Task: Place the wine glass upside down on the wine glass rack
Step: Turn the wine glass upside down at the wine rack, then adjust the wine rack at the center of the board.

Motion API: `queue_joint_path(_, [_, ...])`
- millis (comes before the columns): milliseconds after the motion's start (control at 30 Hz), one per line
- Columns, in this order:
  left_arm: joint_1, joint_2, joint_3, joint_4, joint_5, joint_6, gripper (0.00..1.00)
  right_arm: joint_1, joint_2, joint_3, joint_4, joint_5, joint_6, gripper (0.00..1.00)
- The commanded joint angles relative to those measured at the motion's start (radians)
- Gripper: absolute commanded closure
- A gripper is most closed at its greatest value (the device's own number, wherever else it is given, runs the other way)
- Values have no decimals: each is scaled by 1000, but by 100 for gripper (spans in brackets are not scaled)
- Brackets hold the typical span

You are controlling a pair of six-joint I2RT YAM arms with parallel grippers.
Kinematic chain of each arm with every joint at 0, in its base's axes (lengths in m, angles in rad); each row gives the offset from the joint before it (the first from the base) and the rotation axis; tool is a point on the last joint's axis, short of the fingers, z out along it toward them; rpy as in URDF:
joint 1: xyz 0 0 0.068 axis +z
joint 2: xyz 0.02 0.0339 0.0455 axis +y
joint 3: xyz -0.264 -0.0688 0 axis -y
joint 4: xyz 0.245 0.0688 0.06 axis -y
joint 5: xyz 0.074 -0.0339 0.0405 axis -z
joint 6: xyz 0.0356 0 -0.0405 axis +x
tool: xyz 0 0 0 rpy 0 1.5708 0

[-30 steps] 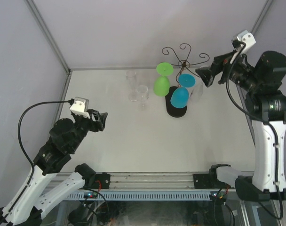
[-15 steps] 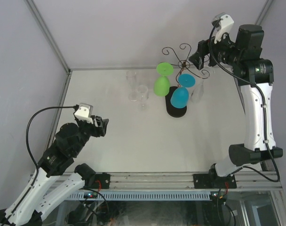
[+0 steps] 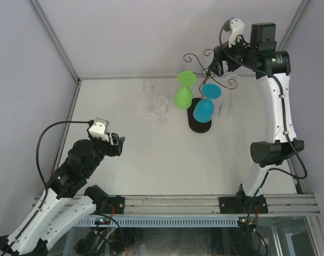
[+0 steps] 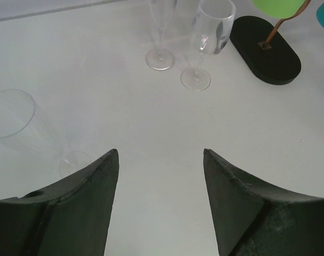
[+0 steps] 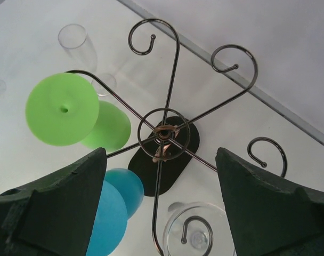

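The wine glass rack (image 3: 207,71) stands at the back on its black oval base (image 3: 199,122). Upside down from its arms hang a green glass (image 3: 184,96), a blue glass (image 3: 203,109) and a clear wine glass (image 3: 226,104). My right gripper (image 3: 216,62) hovers open just above the rack's top. In the right wrist view the hub (image 5: 163,132) lies between its fingers, with the clear glass's foot (image 5: 198,234) on a hook below. My left gripper (image 3: 118,143) is open and empty, well above the table on the near left.
Two clear glasses stand upright left of the rack: a flute (image 3: 148,95) and a wine glass (image 3: 162,109). In the left wrist view another clear glass (image 4: 15,124) shows close to the left finger. Grey walls close the back and sides.
My right arm has swung down and left from beside the rack to over its top. My left arm has sunk slightly. The hanging glasses have not moved.
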Motion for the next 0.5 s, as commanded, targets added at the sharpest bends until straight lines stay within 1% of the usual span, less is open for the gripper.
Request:
queue_joint_path(0, [6, 12, -8, 46, 12, -1, 32, 12, 35, 38, -10, -38, -77, 20])
queue_joint_path(200, [6, 33, -5, 48, 12, 4, 32, 22, 77, 42, -12, -68, -142, 20])
queue_joint_path(467, [5, 41, -7, 44, 7, 6, 32, 32, 151, 93, -36, -60, -171, 20])
